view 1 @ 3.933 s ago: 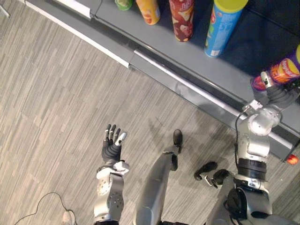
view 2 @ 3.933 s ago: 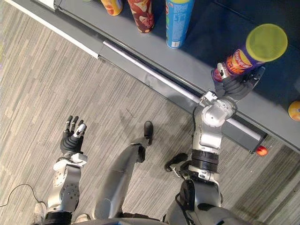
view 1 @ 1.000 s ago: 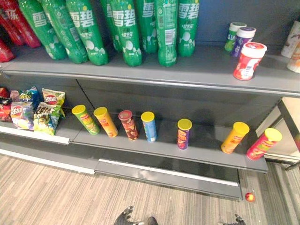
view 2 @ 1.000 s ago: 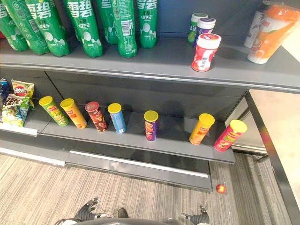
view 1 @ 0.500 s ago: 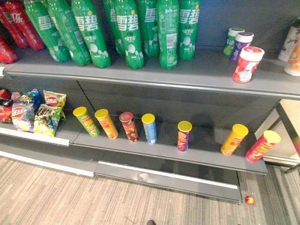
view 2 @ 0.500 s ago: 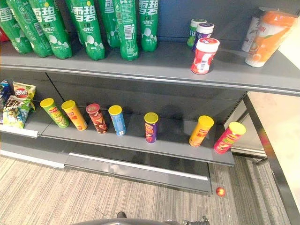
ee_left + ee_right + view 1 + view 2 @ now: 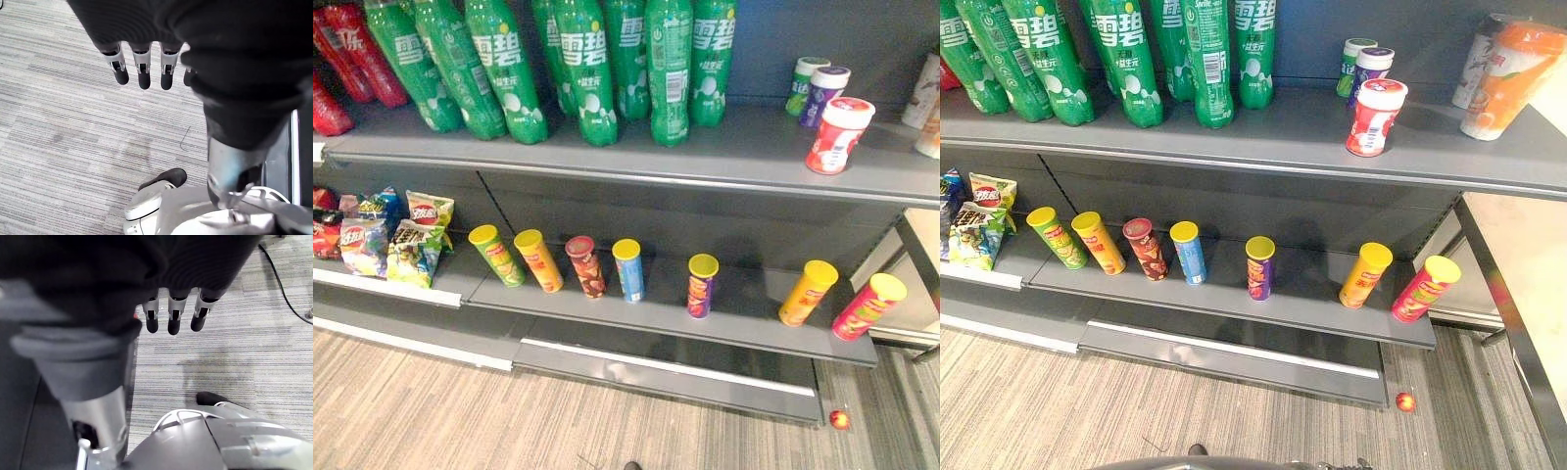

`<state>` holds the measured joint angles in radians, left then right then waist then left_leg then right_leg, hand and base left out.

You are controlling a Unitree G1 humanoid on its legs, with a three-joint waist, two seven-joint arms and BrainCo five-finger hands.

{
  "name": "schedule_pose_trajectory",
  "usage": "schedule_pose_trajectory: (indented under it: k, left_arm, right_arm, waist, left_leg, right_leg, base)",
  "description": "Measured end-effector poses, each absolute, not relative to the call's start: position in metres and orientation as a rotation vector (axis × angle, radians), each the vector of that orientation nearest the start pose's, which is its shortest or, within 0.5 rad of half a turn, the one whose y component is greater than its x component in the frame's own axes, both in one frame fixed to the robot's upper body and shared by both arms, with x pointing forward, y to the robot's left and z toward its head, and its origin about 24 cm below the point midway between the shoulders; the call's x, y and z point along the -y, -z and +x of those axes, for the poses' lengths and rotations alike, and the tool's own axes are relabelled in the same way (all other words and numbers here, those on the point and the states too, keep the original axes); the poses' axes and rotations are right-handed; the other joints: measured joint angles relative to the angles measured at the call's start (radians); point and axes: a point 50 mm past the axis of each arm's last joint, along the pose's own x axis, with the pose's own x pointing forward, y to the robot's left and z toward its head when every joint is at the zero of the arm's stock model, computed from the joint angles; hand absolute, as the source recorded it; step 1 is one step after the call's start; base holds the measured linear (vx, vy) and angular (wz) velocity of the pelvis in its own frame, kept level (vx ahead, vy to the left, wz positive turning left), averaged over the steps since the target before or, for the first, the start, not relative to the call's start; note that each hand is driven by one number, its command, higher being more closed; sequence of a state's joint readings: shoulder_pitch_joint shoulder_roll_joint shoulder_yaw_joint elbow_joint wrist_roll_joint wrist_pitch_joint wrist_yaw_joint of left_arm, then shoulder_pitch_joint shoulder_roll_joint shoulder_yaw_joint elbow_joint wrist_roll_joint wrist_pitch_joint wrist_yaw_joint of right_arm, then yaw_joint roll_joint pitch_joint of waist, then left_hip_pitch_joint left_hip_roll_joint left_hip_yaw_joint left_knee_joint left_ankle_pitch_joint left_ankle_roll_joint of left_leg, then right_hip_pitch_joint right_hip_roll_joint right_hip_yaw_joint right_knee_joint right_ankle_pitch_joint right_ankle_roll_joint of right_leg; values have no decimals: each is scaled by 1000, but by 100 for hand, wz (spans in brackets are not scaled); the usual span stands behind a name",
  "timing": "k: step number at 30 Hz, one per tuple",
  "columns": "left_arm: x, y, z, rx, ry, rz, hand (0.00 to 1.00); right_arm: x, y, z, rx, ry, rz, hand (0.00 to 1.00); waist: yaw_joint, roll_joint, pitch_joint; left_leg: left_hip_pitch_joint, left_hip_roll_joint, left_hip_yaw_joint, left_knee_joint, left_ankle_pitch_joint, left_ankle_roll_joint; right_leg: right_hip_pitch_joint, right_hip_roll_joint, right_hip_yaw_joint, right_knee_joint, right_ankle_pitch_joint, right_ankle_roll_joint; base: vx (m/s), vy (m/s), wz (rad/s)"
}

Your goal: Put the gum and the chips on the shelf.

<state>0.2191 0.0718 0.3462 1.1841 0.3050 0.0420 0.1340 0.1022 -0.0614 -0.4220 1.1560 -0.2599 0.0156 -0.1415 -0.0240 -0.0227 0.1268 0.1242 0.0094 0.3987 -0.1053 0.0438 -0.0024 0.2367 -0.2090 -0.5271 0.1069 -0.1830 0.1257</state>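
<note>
On shelf (image 7: 756, 329), purple chips can (image 7: 701, 286) upright; left hand (image 7: 143, 66), right hand (image 7: 174, 313) seemingly empty.

Upper shelf (image 7: 724, 157): bottles (image 7: 582, 69) stood at left, gum tubs (image 7: 837, 134) at right, one before two others. Lower shelf (image 7: 744, 315), beneath: chip cans (image 7: 627, 269) stood in one row, snack bags (image 7: 396, 240) to their left. Small ball (image 7: 839, 419) lay on the floor (image 7: 431, 411) before its right end.

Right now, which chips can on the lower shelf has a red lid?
The dark red chips can, third from the left; the others wear yellow or yellow-green lids.
</note>
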Motion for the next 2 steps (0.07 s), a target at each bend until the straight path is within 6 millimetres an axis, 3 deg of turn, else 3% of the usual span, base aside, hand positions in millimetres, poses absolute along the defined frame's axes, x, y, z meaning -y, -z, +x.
schedule_pose_trajectory:
  k: [2]
  left_arm:
    - [-217, 173, -5, -1447, -315, 198, 0]
  right_arm:
    - [222, 169, 51, -1277, 402, -117, 0]
  waist:
    - [0, -1, 0]
  left_leg:
    - [0, -3, 0, 0, -2, 0]
  right_leg:
    - [1, 0, 0, -1, -1, -2]
  base:
    - [53, -9, 0]
